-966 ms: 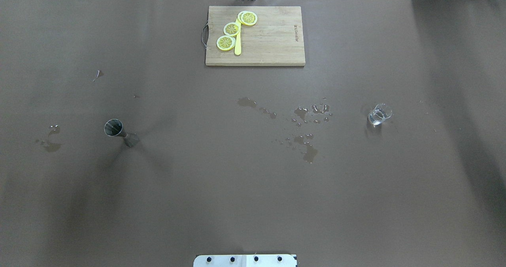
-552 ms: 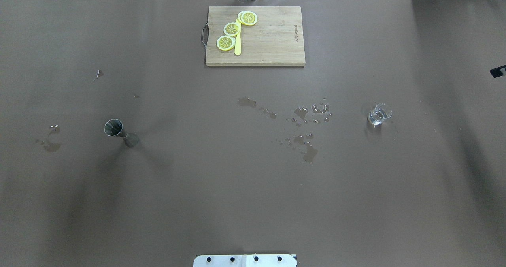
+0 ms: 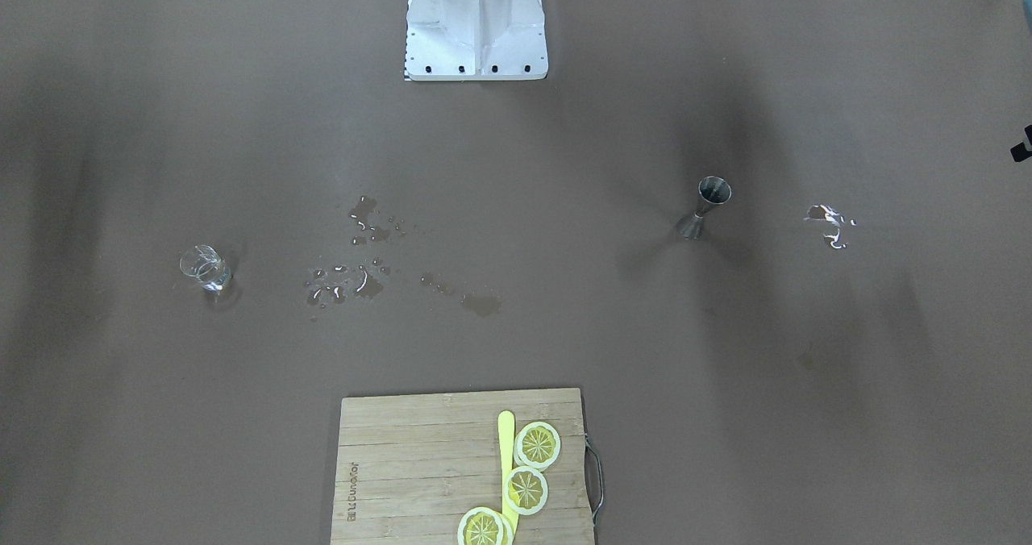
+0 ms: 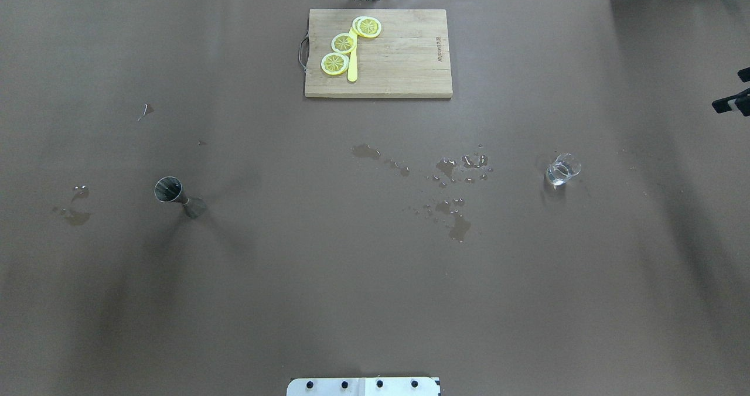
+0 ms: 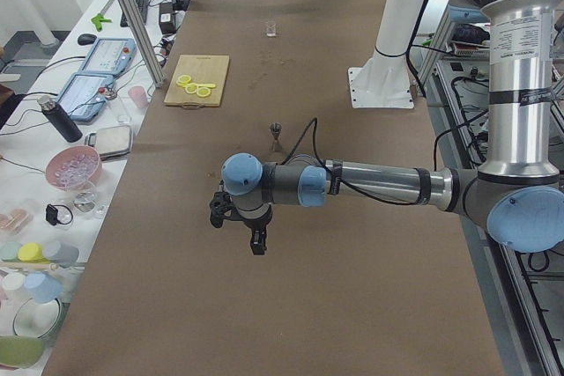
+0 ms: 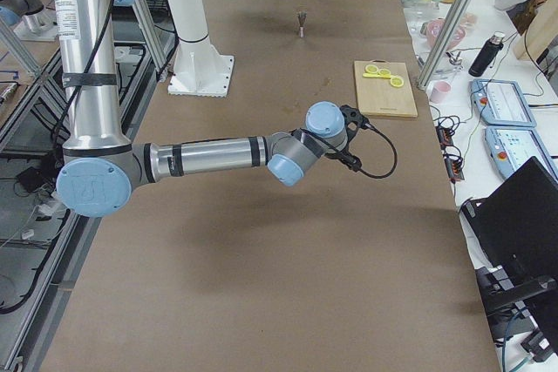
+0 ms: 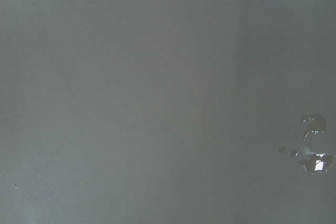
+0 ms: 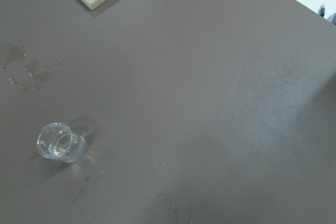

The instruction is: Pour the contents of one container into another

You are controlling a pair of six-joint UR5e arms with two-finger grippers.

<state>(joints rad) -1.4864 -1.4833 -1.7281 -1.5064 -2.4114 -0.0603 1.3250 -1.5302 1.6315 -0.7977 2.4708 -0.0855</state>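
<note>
The clear glass tumbler (image 4: 562,169) stands upright on the right half of the brown table, with some clear liquid in it; it also shows in the right wrist view (image 8: 60,142). Far to its left stands the steel jigger (image 4: 170,191), also upright. Only the black tips of my right gripper (image 4: 735,90) poke in at the overhead view's right edge, set apart with nothing between them, well right of the tumbler. My left gripper (image 5: 238,231) hangs over bare table beyond the jigger; I cannot tell whether it is open.
A wooden cutting board (image 4: 404,62) with three lemon slices (image 4: 343,43) and a yellow knife lies at the far middle. Water puddles (image 4: 451,173) spread between jigger and tumbler, and another puddle (image 4: 73,211) lies left of the jigger. The robot's base plate (image 4: 363,386) sits at the near edge.
My right gripper's tips have come into the overhead view at its right edge and moved leftward. The tumbler and the jigger have not moved.
</note>
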